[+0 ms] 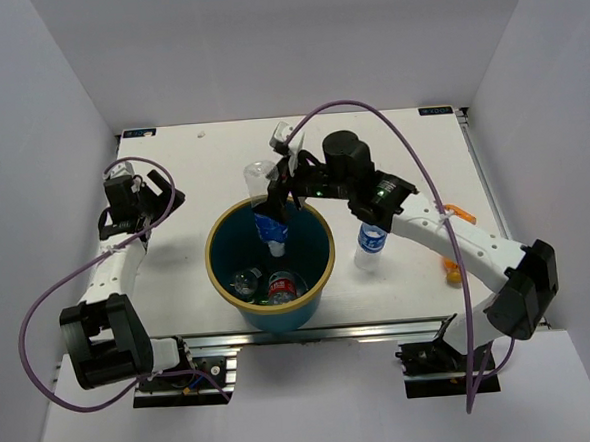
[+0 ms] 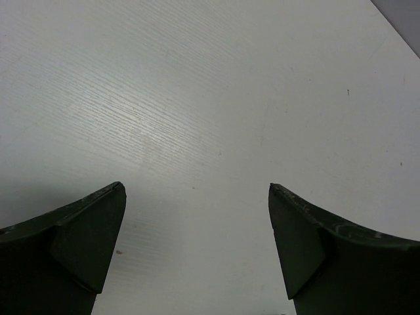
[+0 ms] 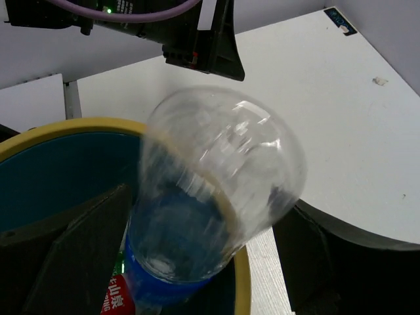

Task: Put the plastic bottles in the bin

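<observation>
A clear plastic bottle with a blue label [image 1: 269,211] tilts neck-down over the far rim of the teal bin [image 1: 209,256]. In the right wrist view this bottle [image 3: 216,164] is blurred between the spread fingers of my right gripper [image 3: 210,203], base toward the camera, above the bin's tan rim [image 3: 59,128]. My right gripper [image 1: 285,187] is open. The bin holds a red-labelled bottle [image 1: 282,285], a clear one [image 1: 246,281] and something green. My left gripper [image 1: 134,209] is open and empty over bare table [image 2: 197,187].
A clear bottle with a blue label [image 1: 371,244] stands just right of the bin, under my right forearm. Something orange lies at the right, partly hidden by that arm. White walls enclose the table.
</observation>
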You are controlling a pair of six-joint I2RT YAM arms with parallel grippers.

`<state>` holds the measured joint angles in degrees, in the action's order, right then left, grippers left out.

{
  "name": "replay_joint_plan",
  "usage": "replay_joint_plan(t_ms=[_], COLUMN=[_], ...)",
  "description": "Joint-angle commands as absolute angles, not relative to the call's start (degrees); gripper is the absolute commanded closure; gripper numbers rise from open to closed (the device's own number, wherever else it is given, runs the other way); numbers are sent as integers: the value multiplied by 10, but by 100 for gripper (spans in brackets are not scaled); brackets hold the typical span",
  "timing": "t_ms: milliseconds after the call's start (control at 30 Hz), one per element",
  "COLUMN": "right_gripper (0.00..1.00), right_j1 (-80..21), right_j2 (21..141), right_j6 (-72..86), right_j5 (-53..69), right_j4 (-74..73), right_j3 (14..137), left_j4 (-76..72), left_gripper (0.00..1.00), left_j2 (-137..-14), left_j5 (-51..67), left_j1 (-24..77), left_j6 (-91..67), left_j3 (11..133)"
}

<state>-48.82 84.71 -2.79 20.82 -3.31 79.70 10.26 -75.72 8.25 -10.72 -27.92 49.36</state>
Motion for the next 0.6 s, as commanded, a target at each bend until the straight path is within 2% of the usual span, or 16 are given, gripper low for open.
replay_joint_plan(t_ms=[0, 100, 367, 467, 500, 567], right_gripper=[11, 11, 11, 11, 11, 11], right_j1=[-486, -485, -428, -410, -410, -408], right_j2=[795, 778, 673, 651, 652, 656], right_j6=[-50, -50, 25, 47, 70, 99], right_j5=[224, 208, 4, -123, -216, -307], right_j4=[1, -28, -54, -102, -120, -189], right_j3=[823, 831, 730, 701, 687, 675], left_j4=[99, 103, 105, 105, 107, 107], left_gripper=[2, 2, 2, 2, 2, 2], left_j2=[-727, -722, -707, -705, -703, -702], left_j5=[93, 90, 84, 83, 83, 82], left_j1=[-109, -110, -110, -110, -110, -110], left_j6=[-278, -276, -275, -275, -275, -275], left_j3=[490, 490, 487, 486, 486, 486])
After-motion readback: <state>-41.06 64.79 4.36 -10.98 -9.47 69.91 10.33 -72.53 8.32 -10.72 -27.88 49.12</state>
